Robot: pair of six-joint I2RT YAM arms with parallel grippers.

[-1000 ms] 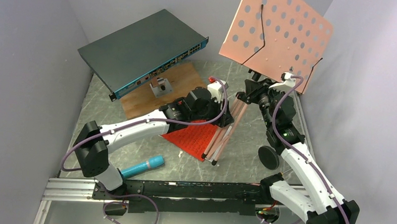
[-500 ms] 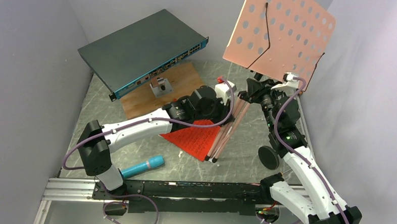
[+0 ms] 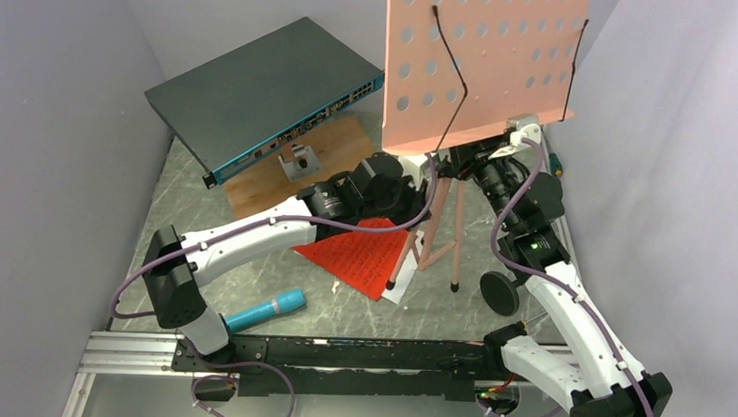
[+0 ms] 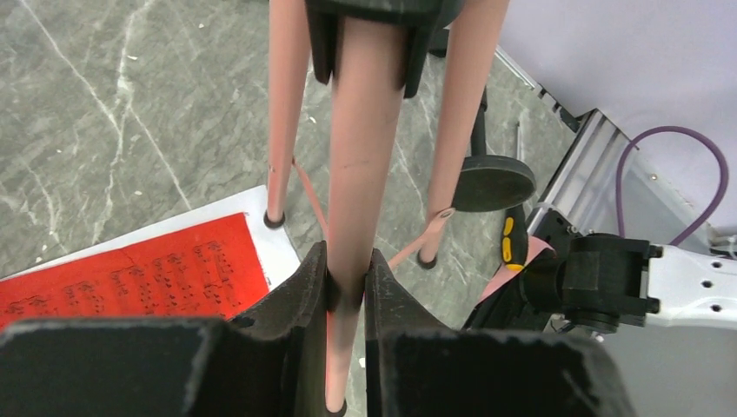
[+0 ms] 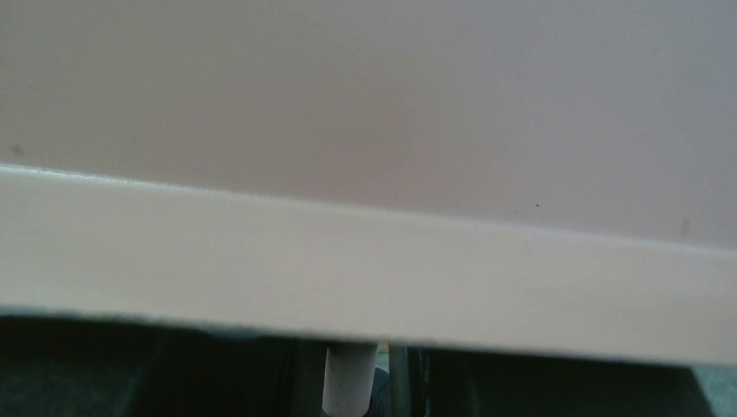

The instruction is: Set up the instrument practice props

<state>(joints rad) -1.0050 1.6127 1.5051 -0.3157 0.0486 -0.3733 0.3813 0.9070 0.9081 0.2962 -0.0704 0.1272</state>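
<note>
The music stand (image 3: 484, 63) stands upright on the counter (image 3: 342, 306), legs splayed. The left hand (image 4: 348, 282) is clamped partway up one pink tube, and the right hand (image 3: 475, 161) sits under the tray, its grip hidden. The red pages (image 3: 358, 255) lie flat left of the stand with one foot on their edge, nearest the left arm.

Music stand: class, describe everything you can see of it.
The music stand is salmon-pink, seemingly metal: a perforated desk with round holes, a bottom lip and two thin black wire page holders, above three slim tube legs with black feet. It stands roughly upright on the grey marbled table. The left hand is shut on one leg; another foot rests on the sheet-music page.
</note>
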